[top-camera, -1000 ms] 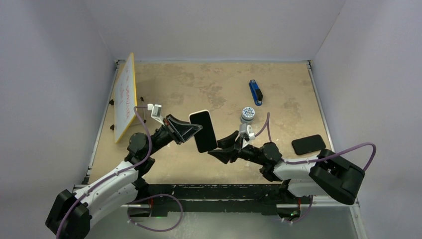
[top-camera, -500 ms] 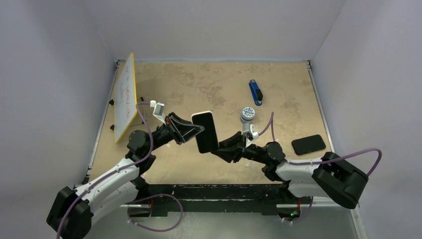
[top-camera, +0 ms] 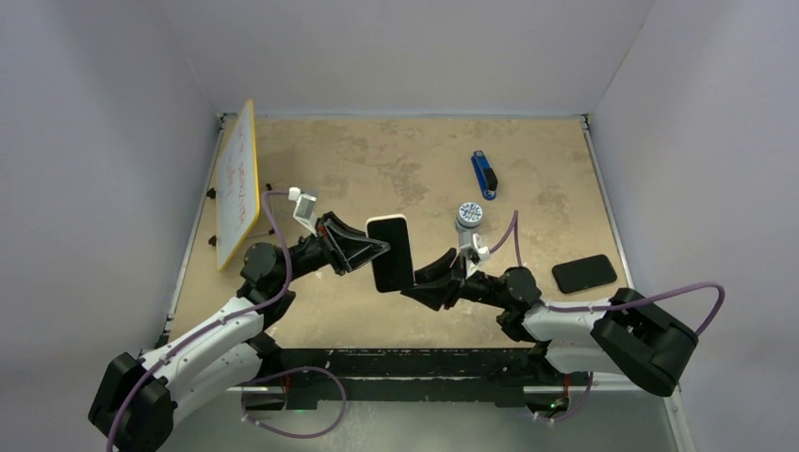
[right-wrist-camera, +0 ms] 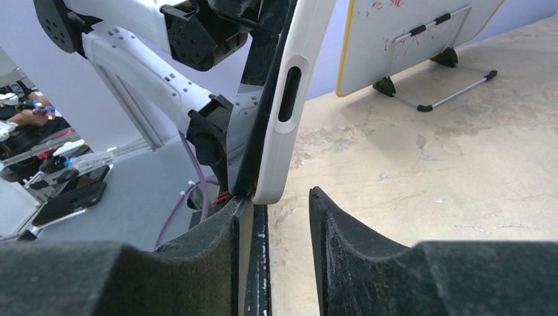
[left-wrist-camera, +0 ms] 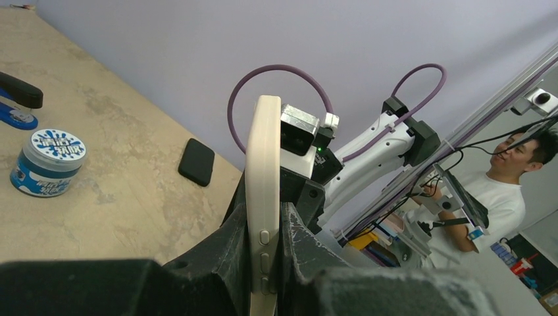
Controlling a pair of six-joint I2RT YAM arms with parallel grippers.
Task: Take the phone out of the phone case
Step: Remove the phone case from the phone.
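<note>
overhead, the left gripper (top-camera: 377, 247) stayed clamped on the white phone case (top-camera: 387, 219), phone (top-camera: 391, 256) inside, above the table (top-camera: 358, 169); only the right wrist view showed the right gripper (right-wrist-camera: 279, 197) parted under its corner, nearer than before.

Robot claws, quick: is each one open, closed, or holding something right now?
Left gripper: closed, clamping the cased phone by its edge.
Right gripper: open, fingers either side of a corner of the cased phone, not clamped on it.
</note>
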